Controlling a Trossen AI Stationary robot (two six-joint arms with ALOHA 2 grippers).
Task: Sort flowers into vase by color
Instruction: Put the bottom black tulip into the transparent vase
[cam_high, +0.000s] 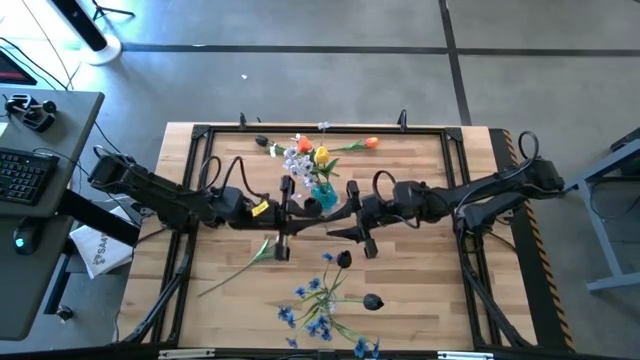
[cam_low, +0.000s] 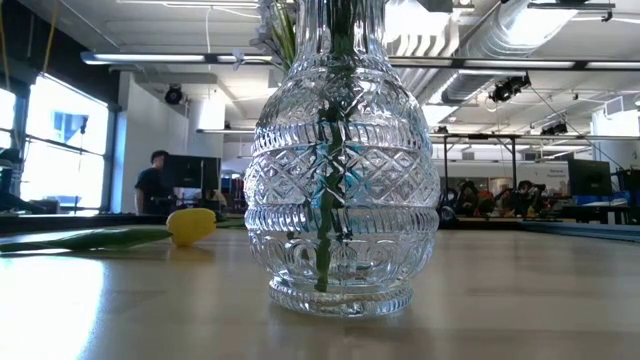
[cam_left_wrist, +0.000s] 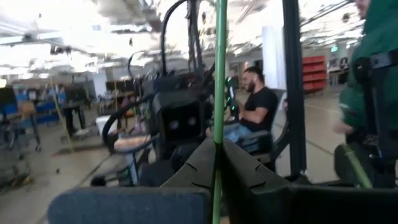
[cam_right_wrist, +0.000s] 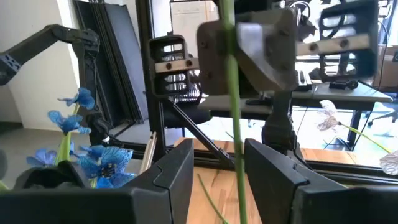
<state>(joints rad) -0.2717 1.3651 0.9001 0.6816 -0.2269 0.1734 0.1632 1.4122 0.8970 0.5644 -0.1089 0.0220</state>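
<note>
A blue vase (cam_low: 340, 170) stands at the table's middle (cam_high: 322, 190), holding white and orange-yellow flowers (cam_high: 305, 160). Both grippers meet just in front of it. My left gripper (cam_left_wrist: 216, 163), coming from the table's left (cam_high: 303, 206), is shut on a thin green stem (cam_left_wrist: 219, 74) that stands upright. My right gripper (cam_right_wrist: 217, 177), coming from the right (cam_high: 340, 208), is open, with one finger on either side of the same stem (cam_right_wrist: 231, 93) and a gap left. The stem's blossom lies outside both wrist views. My left gripper pinches the green stem (cam_left_wrist: 217, 146) between its two fingers. The fingers come about level from the table's left and lie across the stem. The stem stands upright in the hold and runs above and below the fingers, with both ends out of the wrist view.
A yellow tulip (cam_high: 265, 249) lies at the near left, also seen in the low view (cam_low: 190, 226). An orange tulip (cam_high: 370, 143) lies at the far side. Blue sprays (cam_high: 318, 300) and two dark buds (cam_high: 372, 300) stand in a clear cut-glass vase at the near middle. People sit in the room beyond.
</note>
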